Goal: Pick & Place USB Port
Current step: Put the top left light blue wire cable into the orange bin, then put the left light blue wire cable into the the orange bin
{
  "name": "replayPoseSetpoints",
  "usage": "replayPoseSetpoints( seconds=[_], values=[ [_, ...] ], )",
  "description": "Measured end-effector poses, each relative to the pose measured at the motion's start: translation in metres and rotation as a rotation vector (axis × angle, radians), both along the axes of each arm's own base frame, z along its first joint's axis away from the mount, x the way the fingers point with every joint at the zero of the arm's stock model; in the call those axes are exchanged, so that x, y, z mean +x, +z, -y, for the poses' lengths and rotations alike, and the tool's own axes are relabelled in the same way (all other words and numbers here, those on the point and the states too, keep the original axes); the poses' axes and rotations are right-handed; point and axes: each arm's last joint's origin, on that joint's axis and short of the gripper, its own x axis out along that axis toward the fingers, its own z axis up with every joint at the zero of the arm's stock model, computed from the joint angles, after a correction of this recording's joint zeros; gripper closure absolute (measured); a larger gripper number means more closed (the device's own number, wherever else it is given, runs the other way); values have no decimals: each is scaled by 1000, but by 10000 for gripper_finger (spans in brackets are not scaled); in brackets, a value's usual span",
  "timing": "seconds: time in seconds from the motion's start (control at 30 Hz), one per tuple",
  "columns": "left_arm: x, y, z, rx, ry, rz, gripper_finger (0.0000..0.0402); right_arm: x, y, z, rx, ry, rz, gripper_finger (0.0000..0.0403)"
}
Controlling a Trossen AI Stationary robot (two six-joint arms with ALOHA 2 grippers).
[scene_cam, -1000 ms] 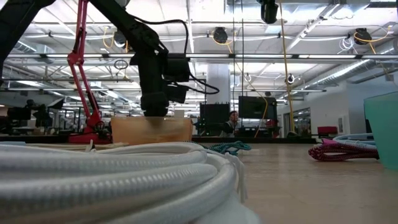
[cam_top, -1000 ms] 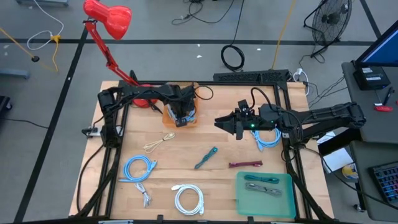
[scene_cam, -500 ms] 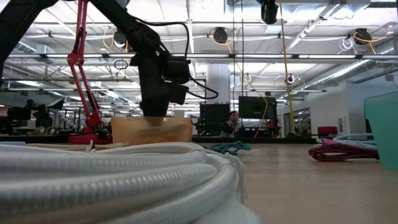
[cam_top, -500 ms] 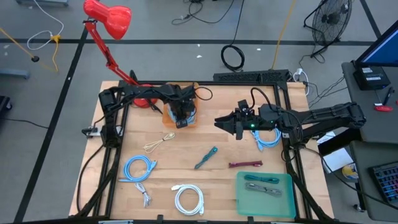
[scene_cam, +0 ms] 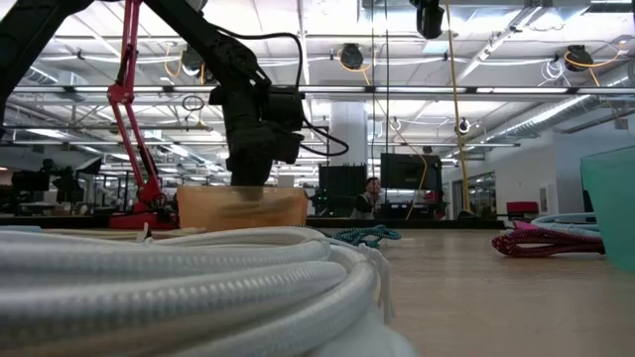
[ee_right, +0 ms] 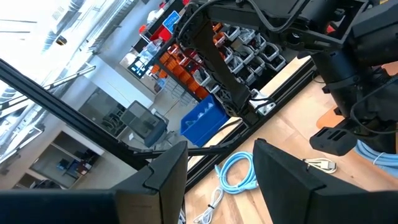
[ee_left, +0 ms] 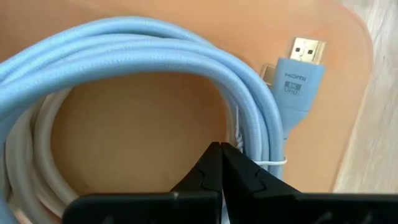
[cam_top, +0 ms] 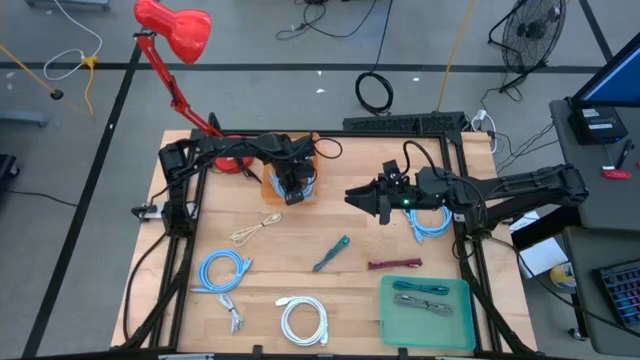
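A light blue cable (ee_left: 155,37) with an HDMI plug (ee_left: 301,65) lies coiled in a tan tray (cam_top: 272,190) at the table's far middle. My left gripper (ee_left: 221,146) reaches down into that tray from above, its fingers shut, with the tips at the inner edge of the coil. In the low view the left gripper (scene_cam: 248,186) dips behind the tray's wall (scene_cam: 243,208). My right gripper (cam_top: 362,200) hangs open above the table to the right of the tray, with nothing between its fingers (ee_right: 168,171). My left gripper's shut fingertips point down beside the coil's inner strand (ee_left: 249,124). I cannot tell whether they touch the cable or the tray floor.
Loose cables lie on the near half: beige (cam_top: 257,228), blue (cam_top: 222,270), white (cam_top: 303,320), teal (cam_top: 330,253) and maroon (cam_top: 394,264). A green tray (cam_top: 460,330) at the near right holds two cables. Another blue cable (cam_top: 430,222) lies under the right arm. A red lamp (cam_top: 175,30) stands far left.
My left gripper has tipped slightly over the tan tray, its wrist leaning toward the table's right while the fingertips stay down in the tray. The right arm and the cables have kept still.
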Motion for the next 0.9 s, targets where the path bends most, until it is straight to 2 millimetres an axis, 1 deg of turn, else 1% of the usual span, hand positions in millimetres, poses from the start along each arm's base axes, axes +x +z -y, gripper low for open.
replayPoseSetpoints(
  seconds=[0.3,0.43,0.57,0.77,0.9],
  values=[
    [-9,0,-9,1,58,-59,385,0,0,0,7,6,1,232],
    [-9,9,-14,24,61,-80,372,0,0,0,7,6,1,232],
    [0,32,-21,85,46,-51,357,0,0,0,5,7,4,232],
    [14,78,-29,167,41,31,337,0,0,0,1,7,4,232],
    [17,109,-28,185,6,53,335,-2,2,0,1,11,10,232]
  ],
)
